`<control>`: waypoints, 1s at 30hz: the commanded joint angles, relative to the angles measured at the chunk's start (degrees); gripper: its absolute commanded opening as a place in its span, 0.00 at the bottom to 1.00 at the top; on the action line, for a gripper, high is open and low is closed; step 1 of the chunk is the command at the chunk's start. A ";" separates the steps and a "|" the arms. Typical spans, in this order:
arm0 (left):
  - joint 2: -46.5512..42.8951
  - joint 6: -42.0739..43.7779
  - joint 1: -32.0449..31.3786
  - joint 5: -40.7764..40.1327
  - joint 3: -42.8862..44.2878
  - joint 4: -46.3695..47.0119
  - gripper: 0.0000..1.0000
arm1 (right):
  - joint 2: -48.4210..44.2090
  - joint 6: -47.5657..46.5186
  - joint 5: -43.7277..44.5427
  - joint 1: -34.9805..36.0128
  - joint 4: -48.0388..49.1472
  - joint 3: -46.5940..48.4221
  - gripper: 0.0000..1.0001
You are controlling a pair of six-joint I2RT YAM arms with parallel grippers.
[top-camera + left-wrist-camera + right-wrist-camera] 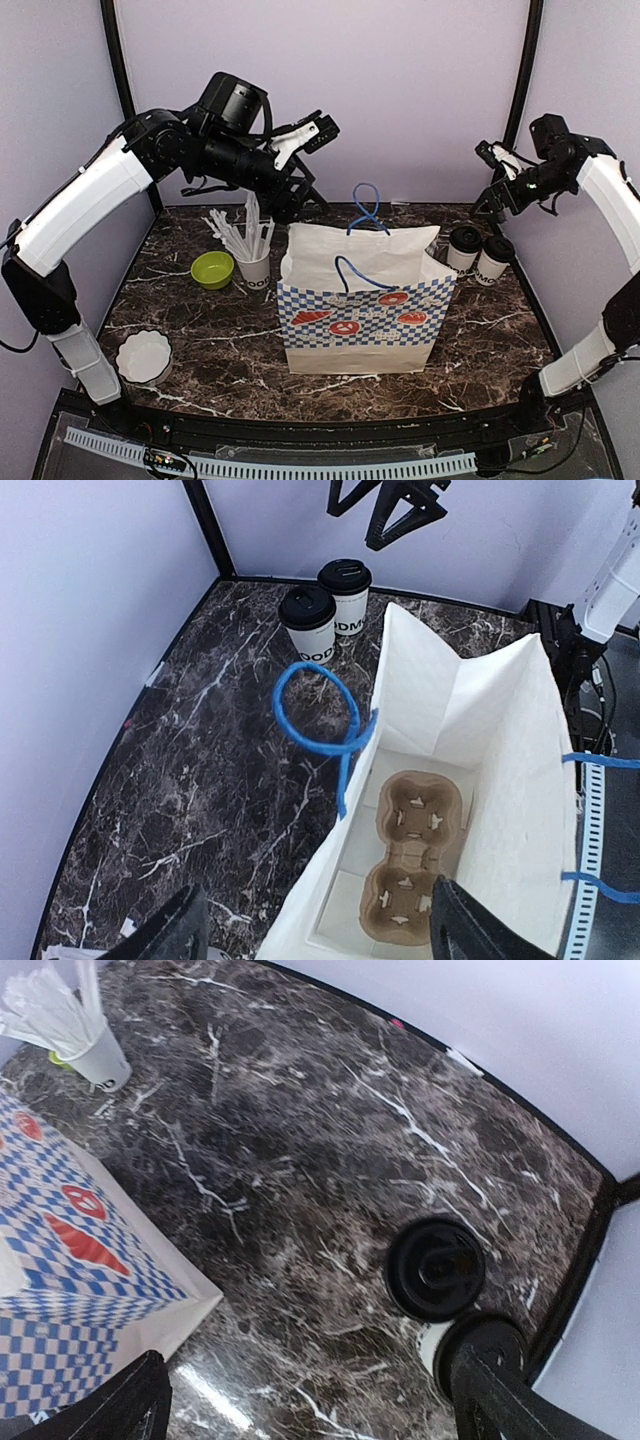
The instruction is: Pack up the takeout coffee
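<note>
Top external, both tools [320, 160] [488, 180] wide open (empty)

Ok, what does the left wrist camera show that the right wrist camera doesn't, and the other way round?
Only the left wrist view looks down into the open paper bag, where the brown cup carrier lies on the bottom. Only the right wrist view shows the cup of straws and the bag's blue checkered outside. Both show the two lidded coffee cups standing on the marble table outside the bag, not yet packed.
</note>
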 commanded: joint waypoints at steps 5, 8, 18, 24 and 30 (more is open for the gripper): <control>-10.76 -1.81 -0.06 0.20 -19.05 22.20 0.78 | 6.02 -3.17 12.36 -8.30 1.31 -1.07 0.98; -13.92 -1.30 0.01 -1.01 -23.44 28.51 0.78 | 11.09 -5.08 14.91 -9.81 -0.51 1.96 0.92; -17.37 -3.06 0.08 0.68 -30.85 33.14 0.80 | 22.69 -7.45 21.41 -10.00 -5.85 10.38 0.87; -17.86 -2.55 0.08 0.61 -32.42 33.76 0.80 | 24.25 -8.11 22.33 -9.99 -7.44 9.42 0.87; -16.90 -2.10 0.02 1.34 -32.28 32.93 0.80 | 25.26 -7.89 21.91 -9.99 -7.06 8.42 0.88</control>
